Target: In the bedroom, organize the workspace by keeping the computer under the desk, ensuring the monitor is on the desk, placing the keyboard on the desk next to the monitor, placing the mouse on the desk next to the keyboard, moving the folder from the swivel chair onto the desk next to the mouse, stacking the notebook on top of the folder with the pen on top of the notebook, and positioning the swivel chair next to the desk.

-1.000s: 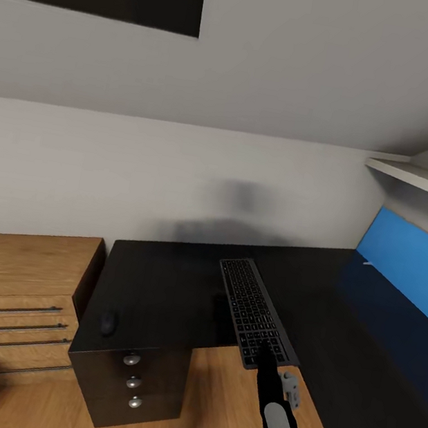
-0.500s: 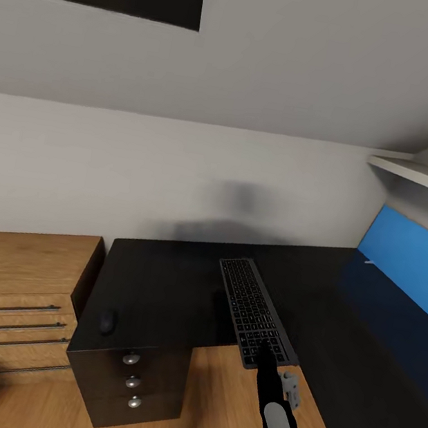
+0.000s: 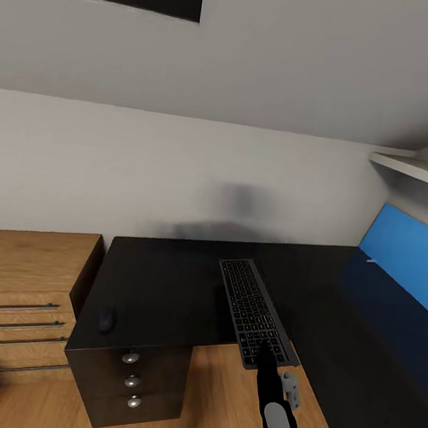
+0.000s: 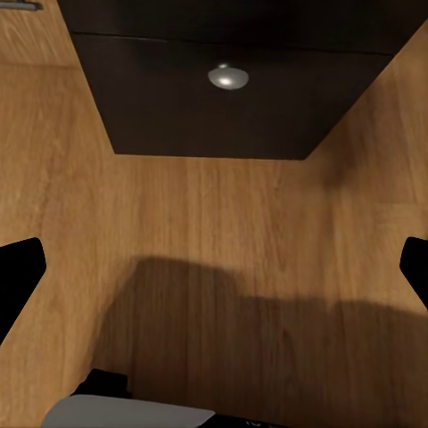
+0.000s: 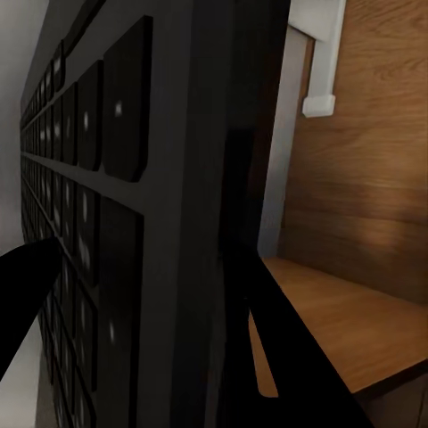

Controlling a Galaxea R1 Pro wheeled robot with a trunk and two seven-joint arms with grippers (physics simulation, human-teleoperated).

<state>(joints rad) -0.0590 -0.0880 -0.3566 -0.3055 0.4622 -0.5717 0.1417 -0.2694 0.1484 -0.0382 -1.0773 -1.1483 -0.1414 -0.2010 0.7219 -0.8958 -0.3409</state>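
Right jaws clamped on keyboard near end, its long axis running straight ahead over counter; left jaws apart, idle.

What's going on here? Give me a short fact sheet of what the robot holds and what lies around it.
Right pincer: shut on the keyboard, gripping its near end
Keyboard: over the black desk, near end past the edge
Mouse: on the desk's left corner
Left pincer: open, above the wood floor
Blue panel: at right
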